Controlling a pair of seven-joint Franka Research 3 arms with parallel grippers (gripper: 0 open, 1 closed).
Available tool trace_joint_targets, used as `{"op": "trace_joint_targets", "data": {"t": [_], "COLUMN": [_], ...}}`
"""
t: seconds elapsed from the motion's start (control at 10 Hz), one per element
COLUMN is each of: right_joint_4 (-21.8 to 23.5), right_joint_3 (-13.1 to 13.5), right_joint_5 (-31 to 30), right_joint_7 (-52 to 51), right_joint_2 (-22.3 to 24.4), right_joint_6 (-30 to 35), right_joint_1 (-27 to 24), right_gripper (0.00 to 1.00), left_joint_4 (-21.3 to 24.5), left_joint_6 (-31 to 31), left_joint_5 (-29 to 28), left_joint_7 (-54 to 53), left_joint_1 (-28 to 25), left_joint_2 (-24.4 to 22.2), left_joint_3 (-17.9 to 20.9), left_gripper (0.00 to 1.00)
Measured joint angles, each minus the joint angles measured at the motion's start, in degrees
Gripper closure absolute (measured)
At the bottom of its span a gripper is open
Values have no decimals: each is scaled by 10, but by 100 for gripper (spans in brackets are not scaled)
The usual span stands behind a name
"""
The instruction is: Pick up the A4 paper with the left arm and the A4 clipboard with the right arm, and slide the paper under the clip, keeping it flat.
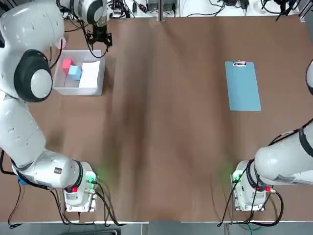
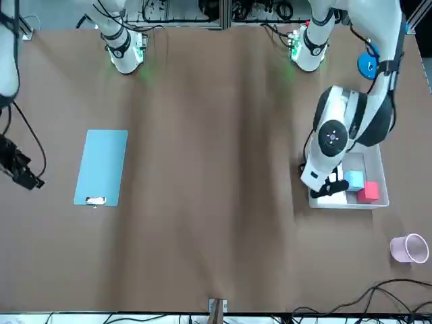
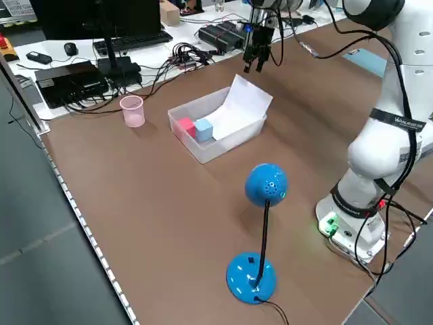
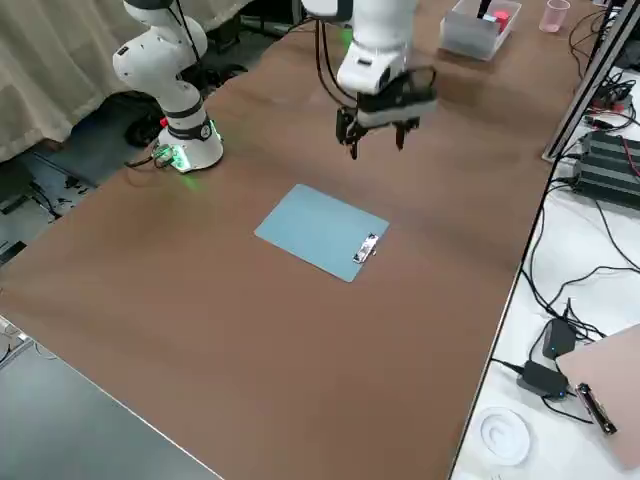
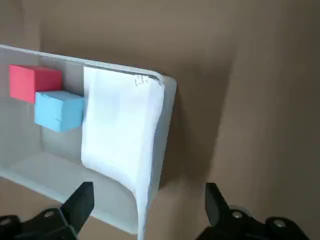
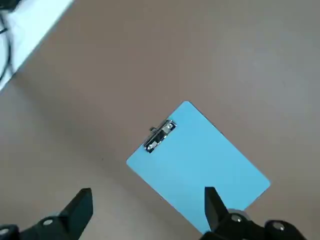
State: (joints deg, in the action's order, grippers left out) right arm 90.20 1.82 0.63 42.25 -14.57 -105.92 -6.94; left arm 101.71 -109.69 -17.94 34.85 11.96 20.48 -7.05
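"Your left pincer (image 5: 149, 187) is spread wide with nothing in it, up by the bin (image 5: 60, 167) on the far left. Your right pincer (image 6: 148, 191) is spread and empty too, up high on the right."

"Where are my things?"

"The paper (image 5: 120, 125) is in the bin, beside the blue block (image 5: 59, 111) and the red block (image 5: 35, 82), and part of it pokes up past the wall. The clipboard (image 6: 205, 160) lies flat on the right of the surface (image 1: 166, 122), with its clip (image 6: 160, 136) at the far end."

"What could go wrong?"

"The paper is thin and bent. If you grab too hard or too low, it may crease, or you may bump the bin. The board is flat on the surface, so your right pincer may slide over it or push it away. And if the clip isn't held up, the paper may crumple against it."

"What can't I see?"

"The bin wall hides some of the paper's low part. The top view cuts off your right pincer. I can't tell if there's a gap under the clip."
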Motion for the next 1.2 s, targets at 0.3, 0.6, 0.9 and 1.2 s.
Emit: {"op": "trace_joint_targets", "data": {"t": [0.3,0.6,0.9,1.2], "right_joint_4": [76,138,146,146], "right_joint_3": [0,-4,-5,-4], "right_joint_5": [1,2,2,2], "right_joint_7": [110,216,267,275], "right_joint_2": [-36,-49,-104,-153], "right_joint_6": [-136,-207,-267,-307], "right_joint_1": [-5,-3,4,3], "right_gripper": [2,3,4,4], "left_joint_4": [55,61,76,79], "left_joint_6": [-38,-39,-39,-40], "left_joint_5": [-36,-42,-63,-68], "left_joint_7": [8,9,9,9], "left_joint_1": [3,4,3,2], "left_joint_2": [3,9,14,14], "left_joint_3": [-1,-1,-1,-1], "left_gripper": [14,47,60,82]}}
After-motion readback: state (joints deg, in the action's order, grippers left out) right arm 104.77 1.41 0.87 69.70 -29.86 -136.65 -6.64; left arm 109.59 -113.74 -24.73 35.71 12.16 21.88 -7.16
